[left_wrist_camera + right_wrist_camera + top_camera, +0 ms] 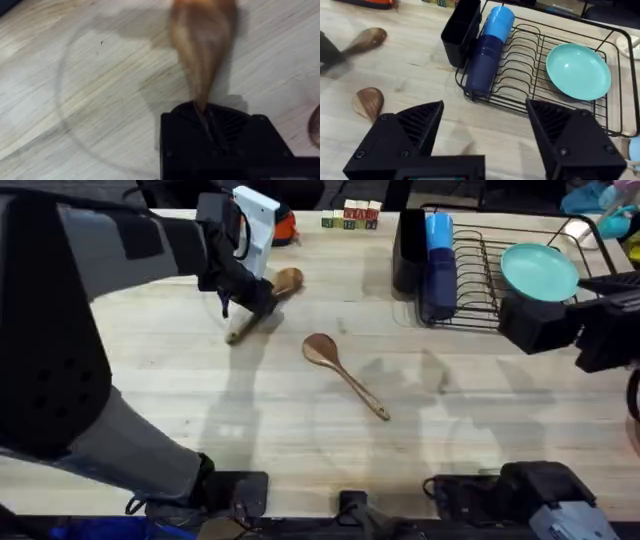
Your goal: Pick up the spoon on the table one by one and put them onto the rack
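Left gripper (250,298) fingers clamped on far wooden spoon (283,282) handle, near tabletop (200,400) back edge. Second wooden spoon (343,373) lies mid-tabletop, open surface around. Right gripper (485,125) fingers spread, empty, beside dish rack (480,280).

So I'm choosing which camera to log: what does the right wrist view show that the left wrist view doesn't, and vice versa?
Right wrist alone: the rack with its black utensil holder, blue cups and a teal plate, plus the right claw open above the table. Left wrist alone: the left claw closed on a spoon's handle, seen close up. Both: that held spoon and the pale wood table.
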Controlling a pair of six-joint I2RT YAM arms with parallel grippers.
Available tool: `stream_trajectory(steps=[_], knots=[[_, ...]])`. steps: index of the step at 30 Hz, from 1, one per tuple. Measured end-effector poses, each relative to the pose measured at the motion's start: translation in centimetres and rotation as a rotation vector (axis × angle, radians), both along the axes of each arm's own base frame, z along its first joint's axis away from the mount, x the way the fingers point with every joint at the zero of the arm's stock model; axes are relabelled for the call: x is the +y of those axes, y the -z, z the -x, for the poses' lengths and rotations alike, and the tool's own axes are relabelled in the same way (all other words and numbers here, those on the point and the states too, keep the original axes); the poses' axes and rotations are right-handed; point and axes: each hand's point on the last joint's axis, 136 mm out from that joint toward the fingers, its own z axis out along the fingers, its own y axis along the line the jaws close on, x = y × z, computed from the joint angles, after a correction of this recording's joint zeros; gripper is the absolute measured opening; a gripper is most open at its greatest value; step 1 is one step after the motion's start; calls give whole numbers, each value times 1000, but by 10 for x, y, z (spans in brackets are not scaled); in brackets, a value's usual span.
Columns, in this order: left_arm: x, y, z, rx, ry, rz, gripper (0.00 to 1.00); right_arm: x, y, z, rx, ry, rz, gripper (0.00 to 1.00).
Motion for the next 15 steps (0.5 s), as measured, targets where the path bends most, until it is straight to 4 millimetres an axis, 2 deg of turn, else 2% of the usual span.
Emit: stream_trajectory(steps=[11, 15], knots=[[-1, -3, -2, -12, 1, 2, 41, 0, 0, 0, 0, 0, 0, 992], [8, -6, -2, -28, -19, -34, 40, 0, 0, 0, 0, 0, 0, 992]])
